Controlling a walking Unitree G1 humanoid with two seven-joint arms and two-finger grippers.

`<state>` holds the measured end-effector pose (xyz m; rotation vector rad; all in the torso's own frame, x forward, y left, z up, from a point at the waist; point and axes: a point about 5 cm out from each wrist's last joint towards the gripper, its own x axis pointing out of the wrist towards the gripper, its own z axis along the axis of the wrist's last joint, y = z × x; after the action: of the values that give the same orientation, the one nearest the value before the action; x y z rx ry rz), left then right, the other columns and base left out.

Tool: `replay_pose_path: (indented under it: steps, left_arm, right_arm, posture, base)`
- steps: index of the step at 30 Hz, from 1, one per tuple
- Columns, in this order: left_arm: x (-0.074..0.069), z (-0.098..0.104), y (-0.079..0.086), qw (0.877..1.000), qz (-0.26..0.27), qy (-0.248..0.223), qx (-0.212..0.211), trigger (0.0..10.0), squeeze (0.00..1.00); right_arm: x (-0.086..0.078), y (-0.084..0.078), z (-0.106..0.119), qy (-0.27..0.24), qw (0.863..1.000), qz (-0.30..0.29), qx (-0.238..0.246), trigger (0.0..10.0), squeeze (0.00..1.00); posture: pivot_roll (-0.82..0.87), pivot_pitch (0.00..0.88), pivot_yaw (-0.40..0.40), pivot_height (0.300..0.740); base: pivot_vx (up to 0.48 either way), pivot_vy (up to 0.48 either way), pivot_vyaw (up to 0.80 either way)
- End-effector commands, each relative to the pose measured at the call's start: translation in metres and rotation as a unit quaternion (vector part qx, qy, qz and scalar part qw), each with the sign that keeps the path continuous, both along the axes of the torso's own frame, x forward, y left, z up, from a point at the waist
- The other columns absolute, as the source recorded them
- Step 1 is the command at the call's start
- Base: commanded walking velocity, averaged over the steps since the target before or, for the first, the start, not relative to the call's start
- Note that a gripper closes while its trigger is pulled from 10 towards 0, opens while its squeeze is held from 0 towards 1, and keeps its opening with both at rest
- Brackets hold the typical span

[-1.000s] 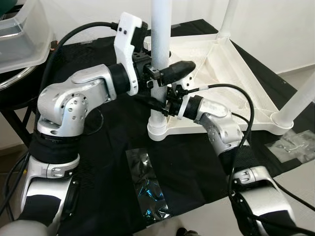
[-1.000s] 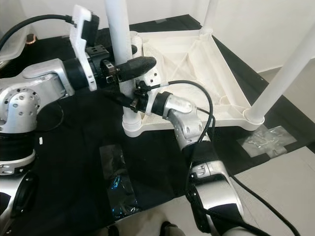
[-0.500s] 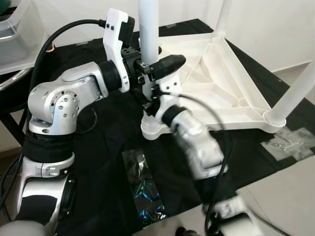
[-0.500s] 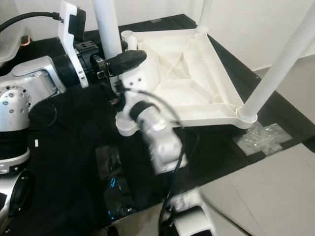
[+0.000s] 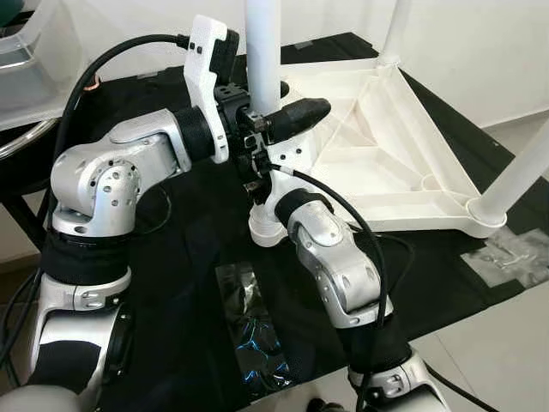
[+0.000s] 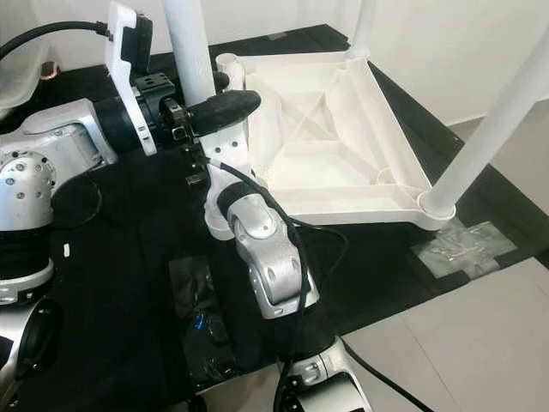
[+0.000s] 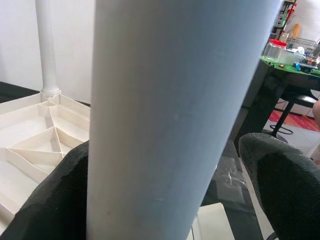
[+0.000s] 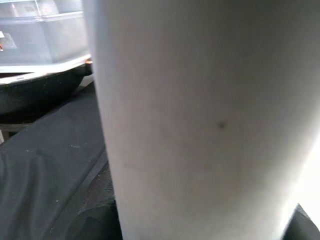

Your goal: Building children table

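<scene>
So the white leg stands straight up, 12 to 6, in the corner socket of the flipped tabletop. Left end effector is open around it from 9 o'clock; right end effector hugs it lower, grip unclear.

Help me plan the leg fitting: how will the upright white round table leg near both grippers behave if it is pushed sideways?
The white round table leg looks like a stiff, smooth tube, so it should resist bending but may slip between the black fingers. Standing tall in one corner socket of the upturned white plastic tabletop, a sideways push would probably lever that socket.
</scene>
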<state>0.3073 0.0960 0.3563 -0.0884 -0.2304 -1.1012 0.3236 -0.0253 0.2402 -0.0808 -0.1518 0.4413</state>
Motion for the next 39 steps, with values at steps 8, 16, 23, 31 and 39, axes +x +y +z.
replay_pose_path:
  steps: [8, 16, 23, 31, 39]
  left_arm:
    - [-0.007, -0.003, -0.008, 0.999, -0.035, -0.006, 0.012, 0.0, 0.0]
    - [-0.004, -0.001, -0.006, 1.0, -0.02, -0.008, 0.007, 0.0, 0.0]
    - [-0.004, -0.001, -0.007, 1.0, -0.02, -0.007, 0.006, 0.0, 0.0]
    - [-0.003, -0.002, -0.009, 1.0, -0.022, -0.005, 0.008, 0.0, 0.0]
    - [-0.004, -0.002, -0.01, 1.0, -0.022, -0.005, 0.007, 0.0, 0.0]
  right_arm:
    - [-0.006, 0.015, -0.033, 0.097, 0.995, -0.001, 0.02, 0.0, 0.0]
    - [-0.005, 0.012, -0.027, 0.09, 0.996, 0.003, 0.02, 0.0, 0.0]
    - [-0.006, 0.011, -0.024, 0.084, 0.996, 0.01, 0.019, 1.9, 0.0]
    - [0.0, -0.005, 0.003, 0.02, 0.997, 0.081, 0.01, 10.0, 1.0]
    - [0.009, -0.038, 0.039, -0.065, 0.971, 0.221, -0.069, 10.0, 1.0]
  posture:
    - [0.08, 0.195, 0.016, 0.74]
    - [0.08, 0.197, 0.019, 0.74]
    - [0.08, 0.197, 0.019, 0.74]
    - [0.07, 0.204, 0.021, 0.74]
    - [0.08, 0.213, 0.018, 0.74]
  base:
    - [0.0, 0.0, 0.0]
    - [0.0, 0.0, 0.0]
    - [0.0, 0.0, 0.0]
    - [0.0, 0.0, 0.0]
    - [0.0, 0.0, 0.0]
